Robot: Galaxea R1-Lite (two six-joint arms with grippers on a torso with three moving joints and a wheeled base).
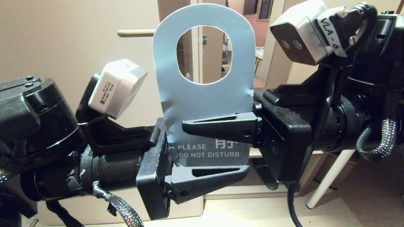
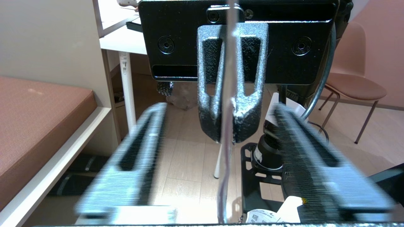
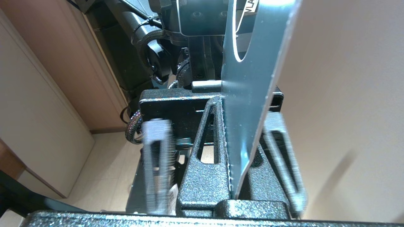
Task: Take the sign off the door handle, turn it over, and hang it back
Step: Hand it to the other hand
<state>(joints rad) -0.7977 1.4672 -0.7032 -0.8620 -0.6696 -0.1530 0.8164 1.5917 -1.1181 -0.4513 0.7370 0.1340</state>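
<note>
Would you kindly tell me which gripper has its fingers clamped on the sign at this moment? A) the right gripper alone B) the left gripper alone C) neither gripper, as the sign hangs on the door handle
A: the right gripper has its fingers pinched flat on the sign, while the left gripper's fingers stand apart on either side of the card.

Both arms reach in level toward each other in front of the robot, wrists facing. The right gripper (image 1: 189, 126) comes in from the right, its two fingers pressed flat together on the sign (image 1: 202, 97), pinching the card's lower half edge-on. The left gripper (image 2: 227, 164) comes in from the left, lower down, its fingers parted on either side of the card's bottom edge, not touching it.
</note>
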